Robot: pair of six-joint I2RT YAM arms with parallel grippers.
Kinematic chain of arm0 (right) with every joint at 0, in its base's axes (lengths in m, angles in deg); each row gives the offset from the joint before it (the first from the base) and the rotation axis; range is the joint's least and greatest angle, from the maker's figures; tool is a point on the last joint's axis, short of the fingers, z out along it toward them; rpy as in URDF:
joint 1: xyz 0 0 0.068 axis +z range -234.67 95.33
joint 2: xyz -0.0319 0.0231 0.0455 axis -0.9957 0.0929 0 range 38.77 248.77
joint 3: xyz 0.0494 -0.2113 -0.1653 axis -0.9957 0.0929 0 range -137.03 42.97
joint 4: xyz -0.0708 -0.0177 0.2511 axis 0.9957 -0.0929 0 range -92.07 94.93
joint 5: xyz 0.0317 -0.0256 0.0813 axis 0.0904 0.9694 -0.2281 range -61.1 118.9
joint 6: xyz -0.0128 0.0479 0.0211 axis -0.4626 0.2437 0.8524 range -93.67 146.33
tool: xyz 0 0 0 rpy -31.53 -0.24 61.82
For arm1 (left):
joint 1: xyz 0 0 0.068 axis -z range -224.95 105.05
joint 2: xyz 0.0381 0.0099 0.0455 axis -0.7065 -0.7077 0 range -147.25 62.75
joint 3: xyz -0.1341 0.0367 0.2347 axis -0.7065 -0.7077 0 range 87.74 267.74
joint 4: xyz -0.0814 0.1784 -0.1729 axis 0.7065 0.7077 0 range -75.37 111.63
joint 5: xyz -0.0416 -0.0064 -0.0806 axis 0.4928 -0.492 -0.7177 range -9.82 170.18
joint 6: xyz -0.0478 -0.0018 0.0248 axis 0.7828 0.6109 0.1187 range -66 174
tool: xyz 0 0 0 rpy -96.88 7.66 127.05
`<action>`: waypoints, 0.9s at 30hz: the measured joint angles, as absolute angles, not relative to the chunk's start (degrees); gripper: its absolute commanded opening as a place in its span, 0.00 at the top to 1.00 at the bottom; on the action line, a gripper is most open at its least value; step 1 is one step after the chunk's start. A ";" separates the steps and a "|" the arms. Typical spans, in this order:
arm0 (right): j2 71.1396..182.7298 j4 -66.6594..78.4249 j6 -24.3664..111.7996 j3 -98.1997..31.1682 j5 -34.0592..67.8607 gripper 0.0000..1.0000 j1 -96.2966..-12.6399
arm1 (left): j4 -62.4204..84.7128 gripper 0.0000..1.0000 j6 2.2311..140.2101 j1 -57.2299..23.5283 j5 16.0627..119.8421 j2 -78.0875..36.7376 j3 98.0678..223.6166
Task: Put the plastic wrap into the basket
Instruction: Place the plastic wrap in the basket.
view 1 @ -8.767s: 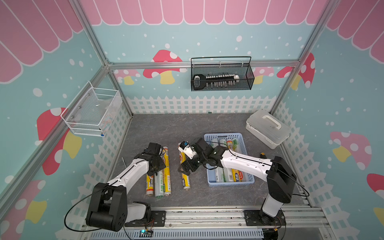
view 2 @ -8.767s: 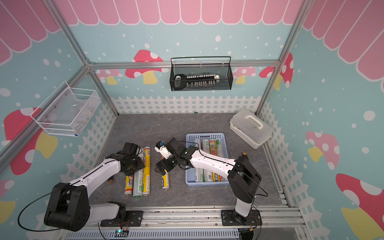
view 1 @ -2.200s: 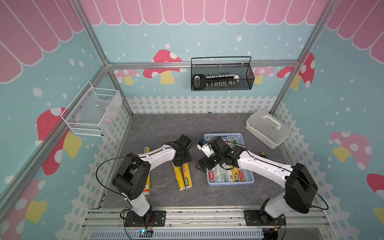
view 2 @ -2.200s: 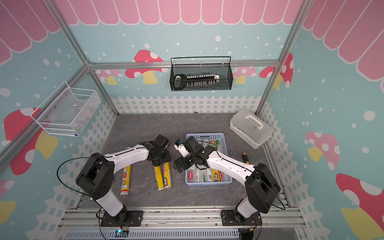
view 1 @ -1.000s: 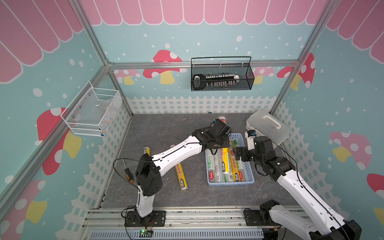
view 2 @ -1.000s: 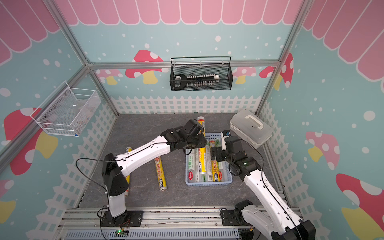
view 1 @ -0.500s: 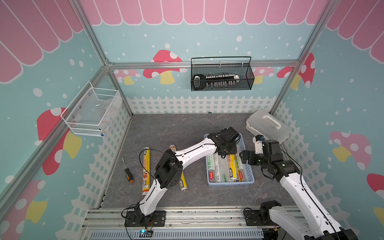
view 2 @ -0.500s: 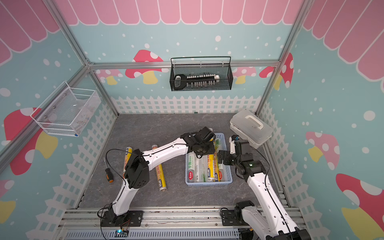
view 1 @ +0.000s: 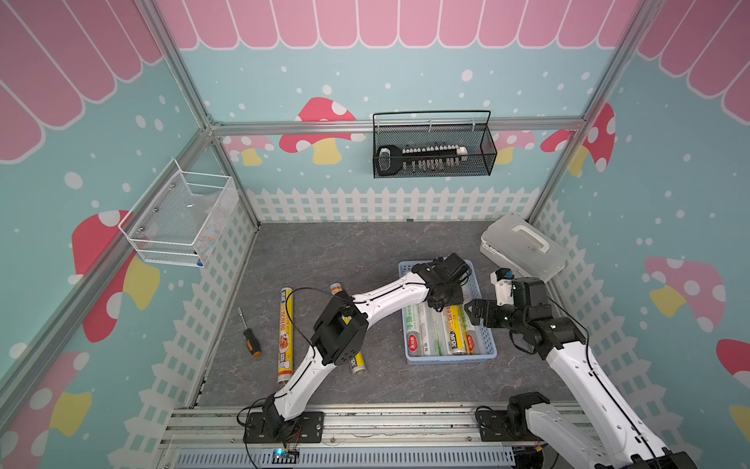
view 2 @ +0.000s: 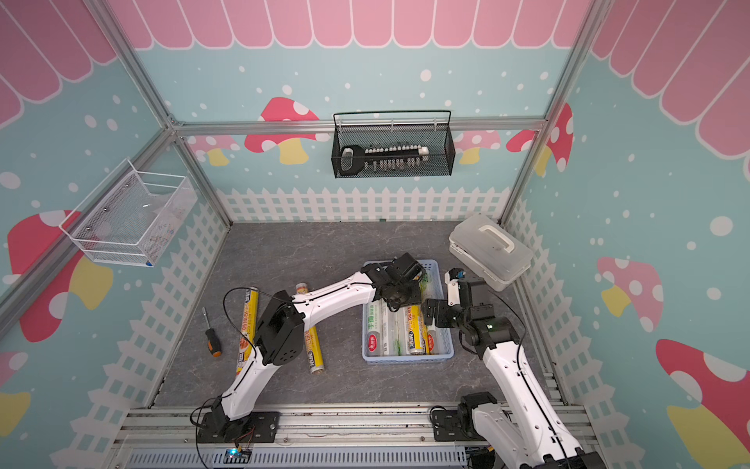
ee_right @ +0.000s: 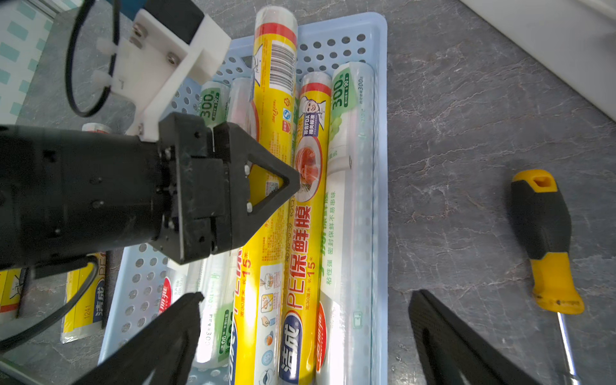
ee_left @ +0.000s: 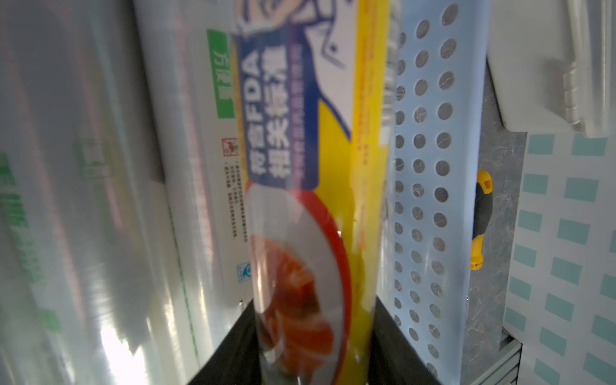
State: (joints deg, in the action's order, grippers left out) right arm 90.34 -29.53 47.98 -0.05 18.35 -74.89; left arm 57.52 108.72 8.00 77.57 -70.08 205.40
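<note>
While left gripper (ee_left: 313, 350) flanks glossy yellow plastic wrap roll (ee_left: 333, 166), grip unclear, settle it flat in light-blue perforated plastic basket (ee_left: 433, 166); right gripper (ee_right: 306, 295) spread wide, empty

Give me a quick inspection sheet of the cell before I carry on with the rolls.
Surface: grey tabletop, nothing spilled seen.
Job's things: blue basket holds six plastic wrap rolls lengthwise; two yellow rolls outside, one in the open, one partly under the left arm.
Clutter: orange-handled screwdriver; yellow-black screwdriver beside the basket; white lidded box.
Grippers: left gripper straddles a yellow roll in the basket, grip unclear; right gripper open, empty.
Cables: left-arm cable loops above the open roll.
Surroundings: black wire basket and white wire basket on walls.
</note>
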 measured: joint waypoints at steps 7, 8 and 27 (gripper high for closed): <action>91.87 -29.35 47.50 0.10 15.86 0.00 -74.87 | 57.50 0.44 109.13 7.87 77.77 -70.08 205.34; 91.92 -29.35 47.50 0.10 15.75 0.01 -74.87 | 57.46 0.44 109.13 7.82 77.83 -70.04 205.16; 87.43 -21.94 50.04 0.10 4.10 0.00 -74.69 | 57.30 0.44 104.30 7.50 86.66 -51.83 193.86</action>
